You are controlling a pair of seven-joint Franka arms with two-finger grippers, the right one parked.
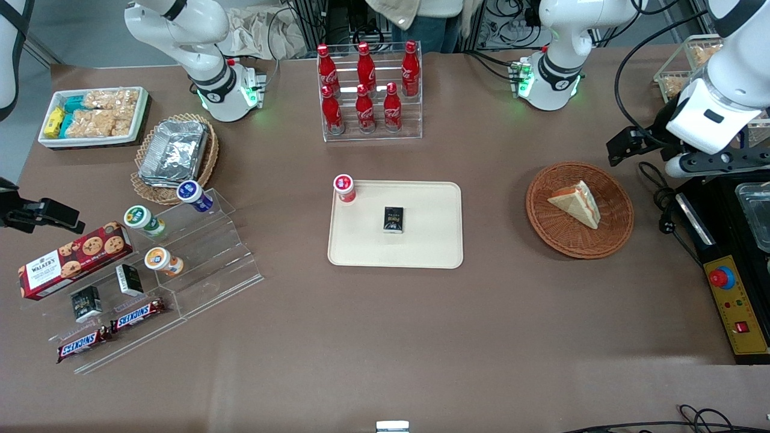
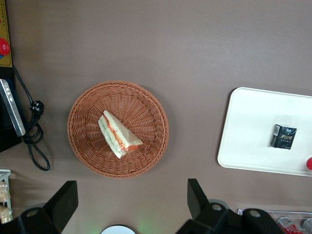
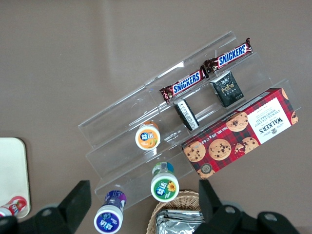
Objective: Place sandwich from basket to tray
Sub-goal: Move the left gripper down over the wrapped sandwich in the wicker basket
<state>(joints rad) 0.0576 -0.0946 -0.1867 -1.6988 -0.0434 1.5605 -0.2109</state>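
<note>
Pale sandwich (image 1: 576, 202) wedge, apparently pointing trayward; hand (image 2: 130, 204) above, spread.

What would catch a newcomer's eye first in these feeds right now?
Probably the red cola bottles on their clear rack, standing farther from the front camera than the tray. Next, the sandwich lying in the basket toward the working arm's end of the table. The gripper hangs open above the table beside the basket, not touching anything.
</note>
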